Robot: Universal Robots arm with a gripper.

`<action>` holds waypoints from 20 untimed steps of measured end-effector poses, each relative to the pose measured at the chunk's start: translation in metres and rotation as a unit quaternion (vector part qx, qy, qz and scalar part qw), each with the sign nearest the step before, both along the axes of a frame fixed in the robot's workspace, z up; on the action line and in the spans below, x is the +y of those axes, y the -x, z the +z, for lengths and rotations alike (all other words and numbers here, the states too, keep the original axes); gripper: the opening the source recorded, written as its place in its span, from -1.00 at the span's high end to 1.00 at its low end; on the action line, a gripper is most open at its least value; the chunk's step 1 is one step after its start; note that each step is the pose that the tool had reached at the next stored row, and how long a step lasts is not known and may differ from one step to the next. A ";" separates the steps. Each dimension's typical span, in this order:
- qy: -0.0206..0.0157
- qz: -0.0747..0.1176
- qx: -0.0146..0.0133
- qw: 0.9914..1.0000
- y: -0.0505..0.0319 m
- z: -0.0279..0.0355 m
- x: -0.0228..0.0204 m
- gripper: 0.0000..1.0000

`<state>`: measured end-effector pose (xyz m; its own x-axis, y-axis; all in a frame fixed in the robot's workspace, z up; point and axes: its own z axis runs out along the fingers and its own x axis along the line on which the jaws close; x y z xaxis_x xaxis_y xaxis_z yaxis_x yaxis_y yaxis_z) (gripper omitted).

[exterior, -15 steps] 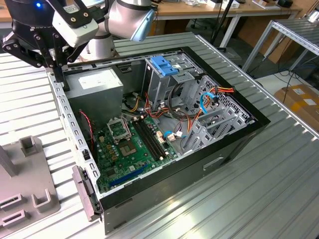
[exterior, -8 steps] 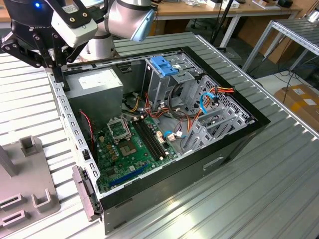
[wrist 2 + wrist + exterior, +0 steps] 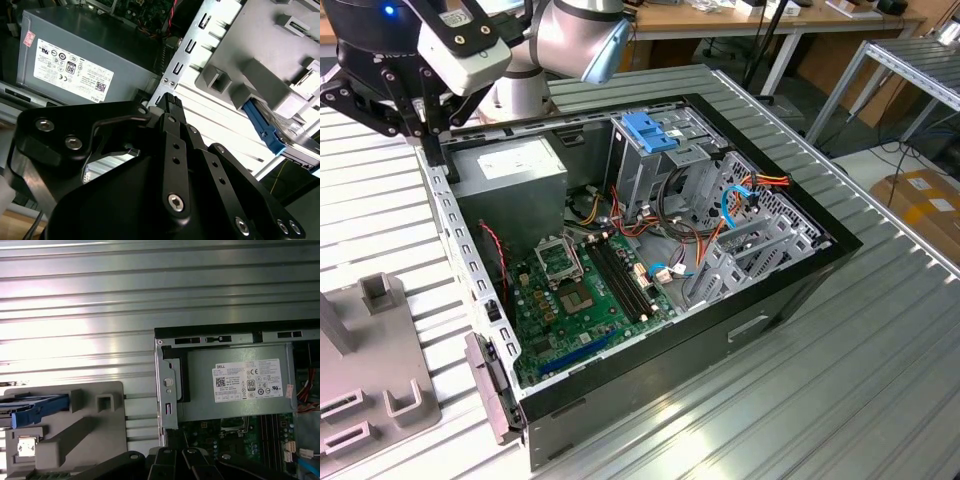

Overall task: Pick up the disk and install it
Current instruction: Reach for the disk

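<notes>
Above the case wall beside the power supply, the black linkage gripper (image 3: pixel 428 140) hangs with nothing visibly in its grasp; its fingers are pressed together. In the second wrist view the gripper (image 3: pixel 172 102) sits over the perforated metal edge of the black open computer case (image 3: pixel 800 270). Just inside that edge lies the grey metal power-supply box with a white label (image 3: pixel 510 170). Further inside are the green motherboard (image 3: pixel 580 300) and the blue-topped metal drive cage (image 3: pixel 650 135).

The flat dark disk with blue plastic side rails (image 3: pixel 32 410) (image 3: pixel 285 140) rests in the grey moulded plastic fixture (image 3: pixel 90 435). This fixture stands outside the case on the ribbed aluminium table (image 3: pixel 840 400), towards the exterior view's left. The disk is apart from the gripper.
</notes>
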<state>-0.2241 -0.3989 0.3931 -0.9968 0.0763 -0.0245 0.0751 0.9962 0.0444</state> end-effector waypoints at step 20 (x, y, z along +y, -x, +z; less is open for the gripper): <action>0.000 0.000 0.000 1.000 0.0115 0.0000 0.0000 0.79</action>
